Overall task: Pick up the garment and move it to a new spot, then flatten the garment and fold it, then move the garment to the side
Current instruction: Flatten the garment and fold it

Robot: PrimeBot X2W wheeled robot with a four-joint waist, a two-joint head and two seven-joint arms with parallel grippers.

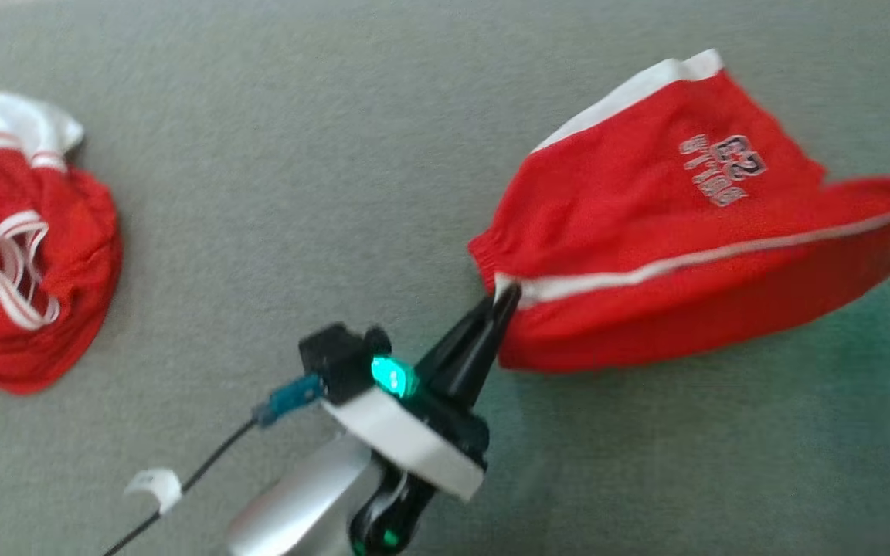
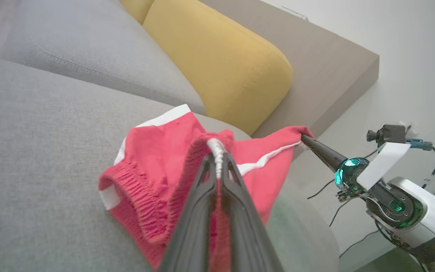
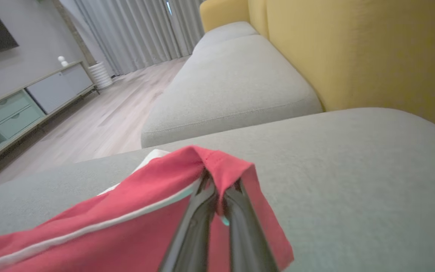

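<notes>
The left tool [image 1: 505,297] and right tool [image 3: 217,185] each pinch an end of the garment [image 1: 646,232], stretched over the sofa seat [image 1: 298,193]: seemingly mid-move, with flattening, folding and setting aside yet to do.

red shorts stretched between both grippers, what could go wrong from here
1. The left gripper pinches only a waistband corner of the red shorts; pulling tauter could slip it free.
2. The right gripper holds its hem close to the edge of the sofa cushion, so a drop there may slide off.
3. The cloth sags doubled and might land creased.
</notes>
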